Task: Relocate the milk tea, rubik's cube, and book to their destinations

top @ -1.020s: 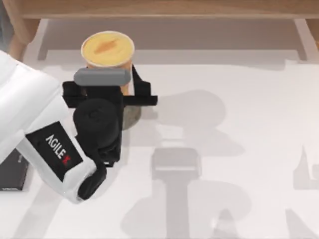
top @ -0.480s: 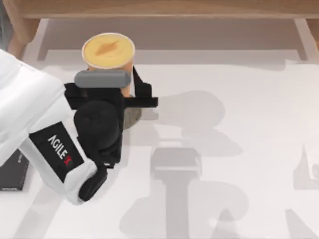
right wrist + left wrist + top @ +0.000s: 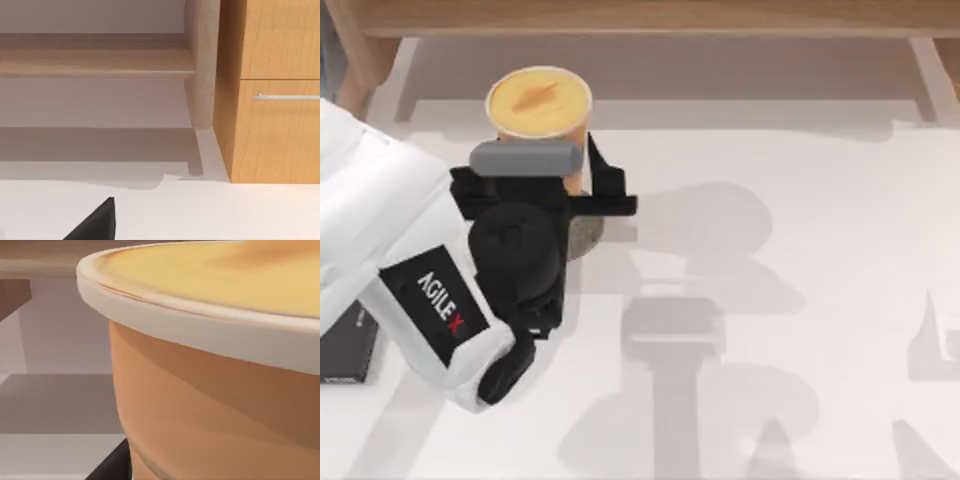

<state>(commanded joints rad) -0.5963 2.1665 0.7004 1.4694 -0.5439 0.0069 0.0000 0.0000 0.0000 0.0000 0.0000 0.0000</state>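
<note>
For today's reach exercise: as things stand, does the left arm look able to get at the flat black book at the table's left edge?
Probably not yet. The left gripper is closed around the milk tea, over the grey coaster. The black book lies close beside the arm, partly under it, so the cup must be released first.

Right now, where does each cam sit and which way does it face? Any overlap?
Top: above the table, looking down; left arm and its hand around the milk tea.
Left wrist: against the cup's side, under its pale rim; dark finger.
Right wrist: low, facing a wooden cabinet; dark finger.
Top and left wrist share the cup.
</note>
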